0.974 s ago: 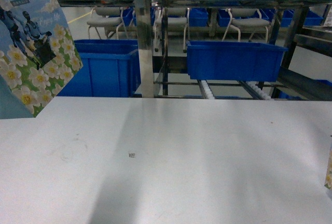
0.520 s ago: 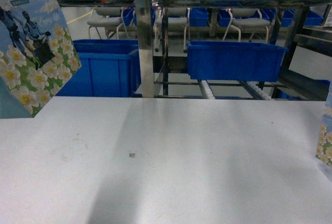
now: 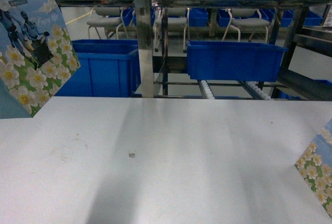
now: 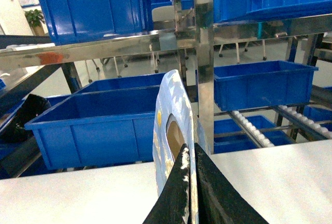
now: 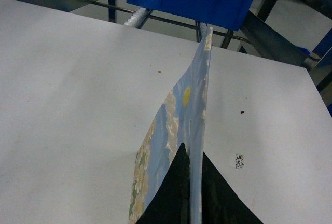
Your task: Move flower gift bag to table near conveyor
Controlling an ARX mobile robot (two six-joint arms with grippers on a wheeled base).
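- Two flower gift bags showing: one held high at the left (image 3: 31, 47), another entering low at the right edge (image 3: 317, 175).
- Pinching the left bag's top rim (image 4: 174, 130), left hand (image 4: 191, 182) closed on it, bag hanging clear above the worktop (image 3: 166, 156) in front of a blue bin (image 3: 106, 68); barely shifting from a second ago.
- Gripping the right bag edge-on (image 5: 192, 115), right hand (image 5: 191, 182) clamped around its upper edge, bag tilting over the grey surface.
- Coming further into the head view than a second ago, when only a sliver was showing at the right border; now sliding lower and more inward, corner angled toward the worktop.
- Probably lowering toward a set-down spot, judging by that drift; whether the bottom is touching the surface is not clear.
- Standing just behind the worktop's far edge: the conveyor (image 3: 233, 89) with its white roller lanes, carrying a blue bin (image 3: 233, 60).
- Suggesting the carry is nearly over and placement close to that racking is nearing, with release not yet done.
- Sitting mid-surface, well apart from both bags: a tiny dark speck (image 3: 132, 155).
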